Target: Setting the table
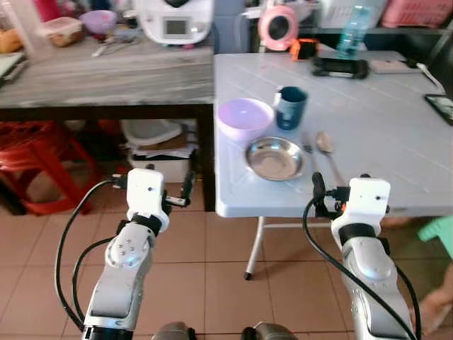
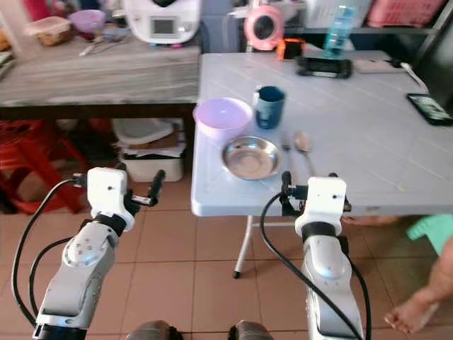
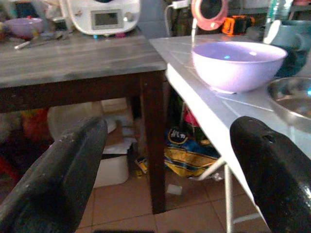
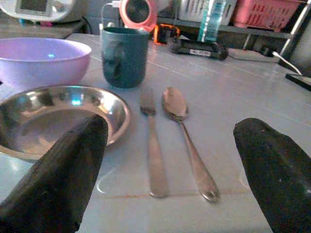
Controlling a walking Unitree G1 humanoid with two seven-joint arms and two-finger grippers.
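Right claw (image 4: 165, 160), fingers spread wide and empty, is sitting at the white worktop (image 1: 382, 127) edge with fork (image 4: 151, 145) and spoon (image 4: 187, 141) dead ahead at 12 o'clock, handles pointing back at it; left claw (image 3: 160, 160), also wide, is hanging off-worktop.

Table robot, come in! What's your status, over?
Left gripper open, empty, off the table's corner. Right gripper open, empty, at the white table edge. Steel plate, purple bowl, mug, fork, spoon laid out. Nothing in the way.
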